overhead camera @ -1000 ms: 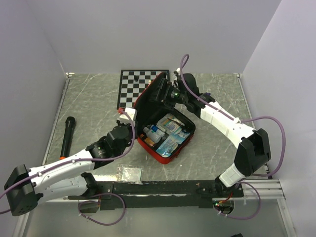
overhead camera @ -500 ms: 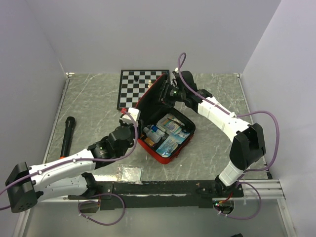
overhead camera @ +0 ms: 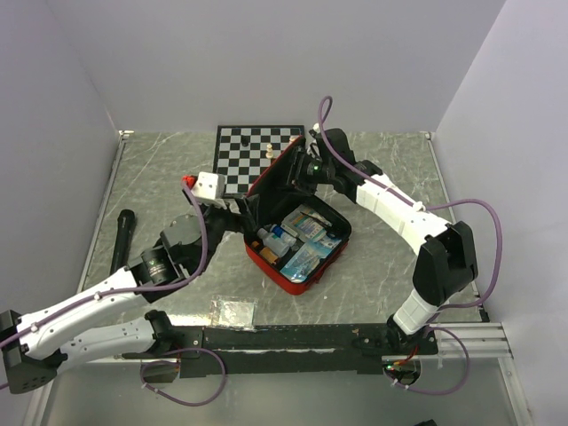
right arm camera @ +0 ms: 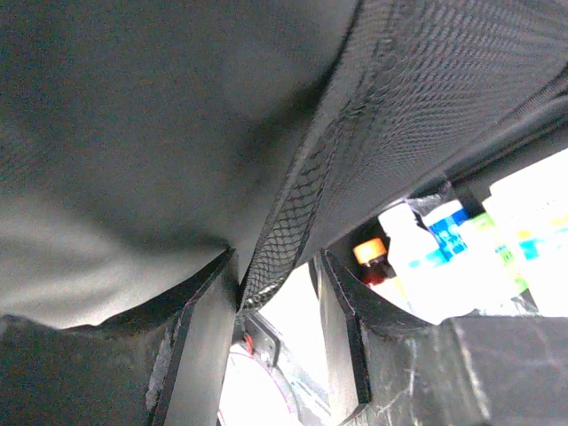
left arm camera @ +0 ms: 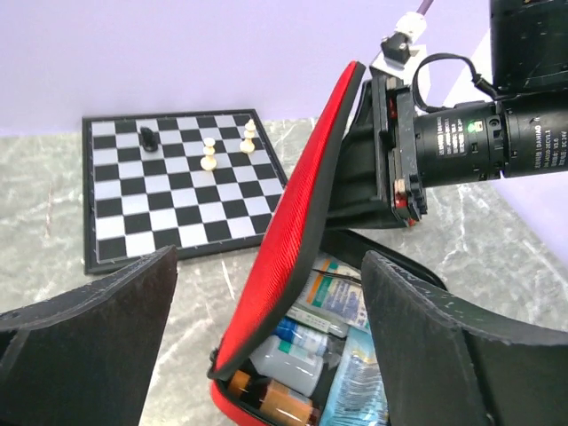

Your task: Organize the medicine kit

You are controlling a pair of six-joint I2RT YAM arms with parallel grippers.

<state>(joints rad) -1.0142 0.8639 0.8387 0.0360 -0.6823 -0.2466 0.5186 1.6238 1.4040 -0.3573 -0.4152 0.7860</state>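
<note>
The medicine kit (overhead camera: 302,266) lies open mid-table, its red base packed with bottles and packets (left arm camera: 297,351). Its lid (left arm camera: 293,222) stands tilted up, red outside and black mesh inside. My right gripper (overhead camera: 297,169) is shut on the lid's top edge, and the mesh rim (right arm camera: 284,231) sits between its fingers (right arm camera: 209,337). My left gripper (overhead camera: 235,206) hovers just left of the kit, wide open and empty. In its wrist view the lid's near corner shows between the left gripper's (left arm camera: 271,257) fingers (left arm camera: 89,346) without touching them.
A black-and-white chessboard (overhead camera: 240,164) with a few pieces lies behind the kit, against the back wall. A black cylinder (overhead camera: 122,241) lies along the left wall. A clear plastic packet (overhead camera: 233,311) lies near the front edge, left of centre.
My left gripper has opened, let go of the lid's corner and risen. My right gripper has closed on the lid's top edge and holds it up.
</note>
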